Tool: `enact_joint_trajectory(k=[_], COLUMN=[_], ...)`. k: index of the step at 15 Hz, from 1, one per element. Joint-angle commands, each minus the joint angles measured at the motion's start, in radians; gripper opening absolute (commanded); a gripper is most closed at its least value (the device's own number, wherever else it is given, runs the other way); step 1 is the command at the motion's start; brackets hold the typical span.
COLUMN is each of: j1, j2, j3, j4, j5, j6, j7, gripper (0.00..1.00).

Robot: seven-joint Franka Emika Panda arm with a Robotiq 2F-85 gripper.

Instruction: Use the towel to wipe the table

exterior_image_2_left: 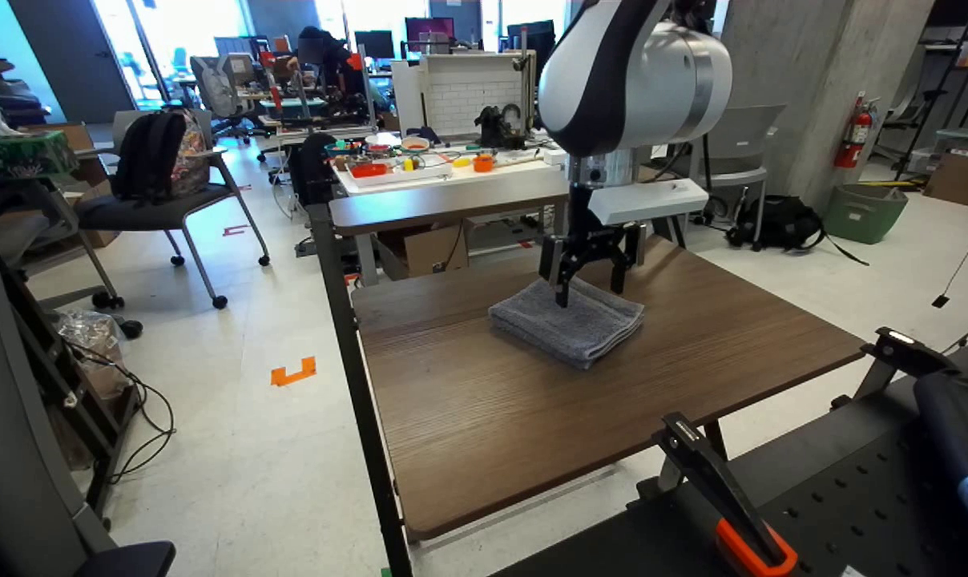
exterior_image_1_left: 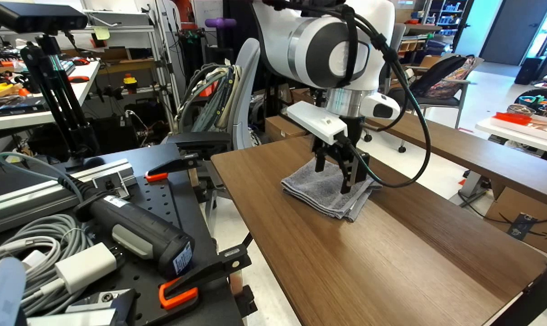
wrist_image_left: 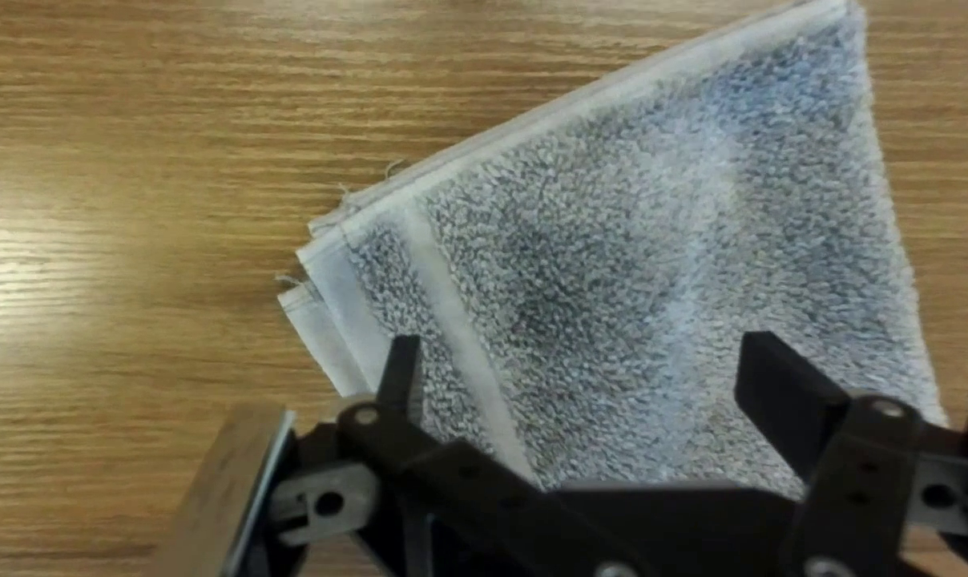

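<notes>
The grey folded towel [exterior_image_1_left: 312,188] lies flat in layers on the brown wood-grain table [exterior_image_1_left: 382,267]. In an exterior view the towel [exterior_image_2_left: 564,332] sits near the middle of the table [exterior_image_2_left: 468,433]. My gripper [exterior_image_1_left: 332,179] points down over the towel with its fingers spread, and it shows the same in an exterior view [exterior_image_2_left: 590,295]. In the wrist view the towel [wrist_image_left: 612,240] spreads under and between the open fingertips [wrist_image_left: 582,344], with nothing gripped. The fingertips are at or just above the cloth; I cannot tell whether they touch it. The wrist view also shows bare table [wrist_image_left: 131,160].
A black perforated bench [exterior_image_1_left: 165,208] with clamps [exterior_image_1_left: 178,294], cables and a black handheld tool [exterior_image_1_left: 137,231] stands beside the table. A narrower wooden table [exterior_image_1_left: 482,154] runs behind. A dark post [exterior_image_2_left: 356,385] stands at the table's end. An office chair [exterior_image_1_left: 244,90] is close by.
</notes>
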Motion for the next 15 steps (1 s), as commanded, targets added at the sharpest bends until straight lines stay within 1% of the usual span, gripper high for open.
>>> enact_joint_trajectory(k=[1, 4, 8, 11, 15], j1=[-0.007, -0.012, -0.031, -0.061, -0.124], j2=[0.110, 0.167, 0.192, 0.218, 0.266], j3=[-0.008, -0.021, -0.033, -0.050, -0.068], j4=[0.136, 0.204, 0.270, 0.327, 0.431], j5=[0.004, 0.000, -0.001, -0.001, 0.008], j6=[-0.076, -0.120, -0.193, -0.238, -0.330], j7=[-0.012, -0.013, -0.025, -0.034, -0.049], gripper=[1.00, 1.00, 1.00, 1.00, 1.00])
